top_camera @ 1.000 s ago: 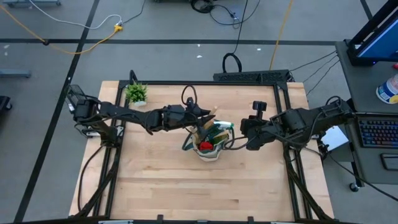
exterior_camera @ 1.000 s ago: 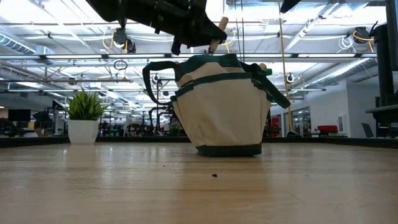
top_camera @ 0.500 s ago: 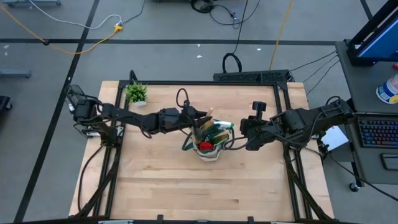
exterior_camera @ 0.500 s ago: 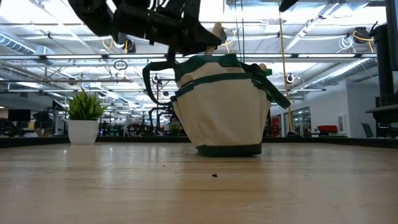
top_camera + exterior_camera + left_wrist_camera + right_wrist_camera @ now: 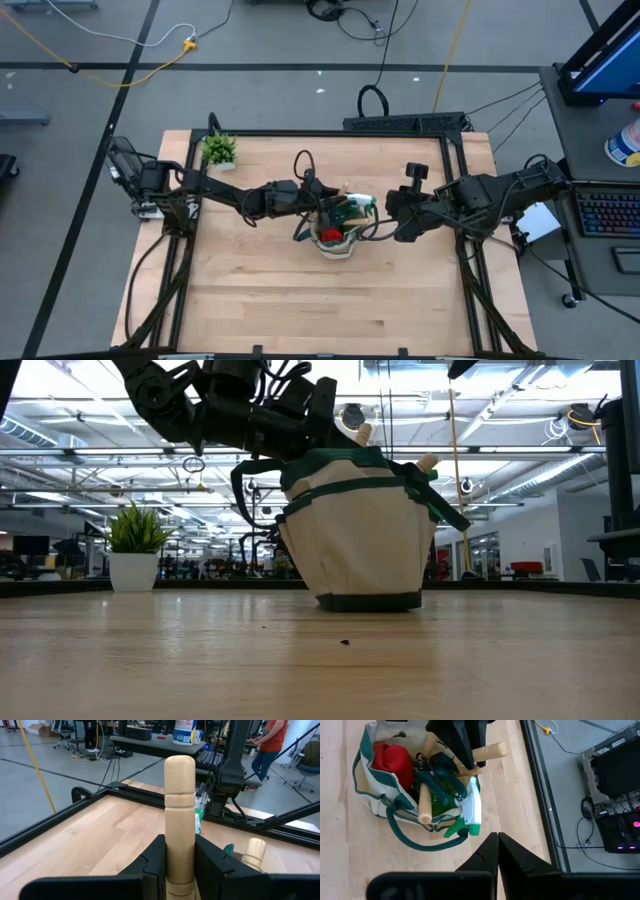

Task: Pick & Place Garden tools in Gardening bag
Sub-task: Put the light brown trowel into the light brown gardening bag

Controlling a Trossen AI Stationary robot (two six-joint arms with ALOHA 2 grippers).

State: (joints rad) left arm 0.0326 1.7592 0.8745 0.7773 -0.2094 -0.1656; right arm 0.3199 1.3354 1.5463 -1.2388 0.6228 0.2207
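One wooden handle pinched by left end effector, tool head hidden | gardening bag below | right end effector pressed together, beside bag

My left gripper has matt black fingers, seemingly plastic, pressed on a smooth, pale wooden handle with a satin finish. The bag is woven cream canvas with dull dark green trim. At its twelve o'clock edge the spray bottle looks like glossy plastic. The glove seems soft red cloth. The table is light, lightly sheened wood.
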